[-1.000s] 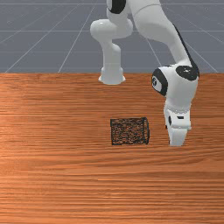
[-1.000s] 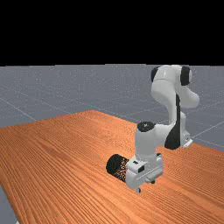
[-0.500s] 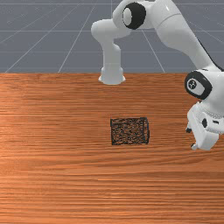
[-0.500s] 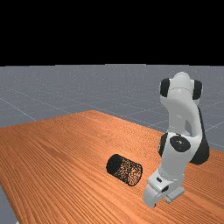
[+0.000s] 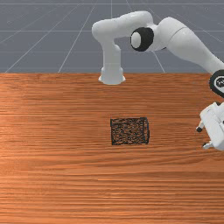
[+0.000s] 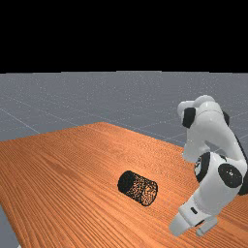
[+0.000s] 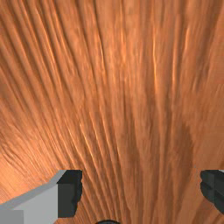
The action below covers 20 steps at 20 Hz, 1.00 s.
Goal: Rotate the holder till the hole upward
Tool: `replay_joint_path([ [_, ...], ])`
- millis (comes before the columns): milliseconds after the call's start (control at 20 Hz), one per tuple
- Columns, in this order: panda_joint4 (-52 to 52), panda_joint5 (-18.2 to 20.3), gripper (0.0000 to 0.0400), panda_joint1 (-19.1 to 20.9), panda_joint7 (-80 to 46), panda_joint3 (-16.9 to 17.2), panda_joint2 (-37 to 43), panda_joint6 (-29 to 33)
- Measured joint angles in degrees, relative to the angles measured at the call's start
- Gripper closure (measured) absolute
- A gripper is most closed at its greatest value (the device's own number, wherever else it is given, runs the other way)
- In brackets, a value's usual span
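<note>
Two fingers are standing apart, nothing between, while the holder is lying on its side on the table, well apart from the gripper, probably light, stiff, roll-prone, so I'm favouring a pinch at its gripper-side rim.

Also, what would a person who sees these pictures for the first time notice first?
Probably the black mesh holder, lying on its side near the middle of the front view, dark against the orange-brown table. Next, the big white arm that reaches toward the front view's right edge, where its gripper is open, well apart from the holder.
</note>
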<state>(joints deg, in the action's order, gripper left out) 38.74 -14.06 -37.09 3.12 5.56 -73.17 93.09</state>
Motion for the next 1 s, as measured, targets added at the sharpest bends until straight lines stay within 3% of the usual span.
replay_joint_path([
  [200, -0.03, 0.0, 0.0, -0.02, 0.0, -0.01, 0.07, 0.0],
  [300, 15.64, -2.81, 0.0, -1.03, -1.65, 1.69, 8.06, 4.95],
  [350, 26.18, -10.12, 0.0, -2.2, -1.74, 7.25, 12.15, 5.36],
  [450, 43.36, -13.22, 0.0, 2.28, -0.02, 9.81, 20.84, 17.87],
  [500, 43.43, -8.49, 0.0, 8.4, 9.29, 6.79, 22.01, 17.78],
  [550, 46.2, -9.22, 0.0, 9.6, 9.36, 7.73, 23.34, 20.3],
  [700, 49.41, -10.15, 0.0, 12.01, 10.91, 9.05, 24.8, 23.17],
  [750, 53.94, -10.51, 0.0, 12.38, 8.33, 9.32, 26.92, 29.7],
  [1000, 55.26, -7.98, 0.0, 14.81, 11.15, 7.26, 27.4, 32.62],
])
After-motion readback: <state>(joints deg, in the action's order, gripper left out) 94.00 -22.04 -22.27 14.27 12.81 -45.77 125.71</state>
